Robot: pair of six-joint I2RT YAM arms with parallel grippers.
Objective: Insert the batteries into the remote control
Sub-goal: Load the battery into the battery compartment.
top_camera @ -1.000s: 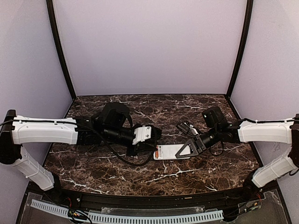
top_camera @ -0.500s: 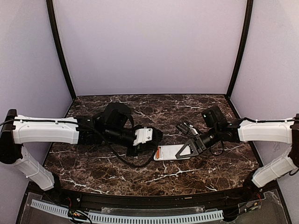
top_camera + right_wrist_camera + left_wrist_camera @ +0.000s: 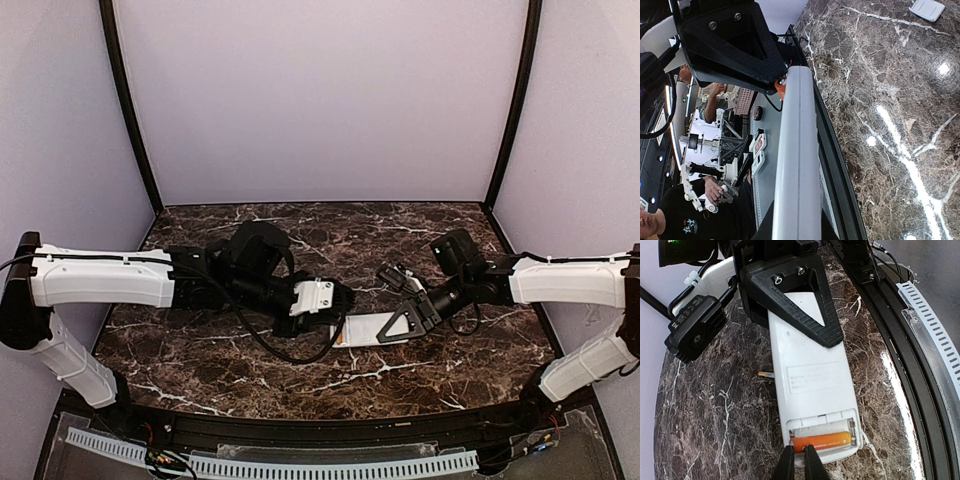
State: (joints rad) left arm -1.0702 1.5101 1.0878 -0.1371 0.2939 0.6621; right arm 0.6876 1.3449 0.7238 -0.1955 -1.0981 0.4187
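Observation:
The remote control (image 3: 810, 365) is held back-up above the marble, its battery bay open at the near end. One orange battery (image 3: 822, 441) lies in the bay. My left gripper (image 3: 799, 457) is shut, with only a slit between the fingers, and its tips touch the battery's left end. A second battery (image 3: 766, 374) peeks out from beside the remote, only its gold tip showing. My right gripper (image 3: 395, 324) is shut on the remote's far end, its black triangular finger (image 3: 800, 305) lying across the back. In the right wrist view the remote (image 3: 797, 150) shows edge-on between the jaws.
A small white cover (image 3: 926, 9) lies on the marble away from the remote. The table's black front rim (image 3: 900, 340) runs close along the remote's right side. Cables hang from the left arm (image 3: 100, 280) near the remote.
My left gripper is still at the remote's open end and its jaws have narrowed to shut. The right gripper still holds the remote, which has shifted only slightly.

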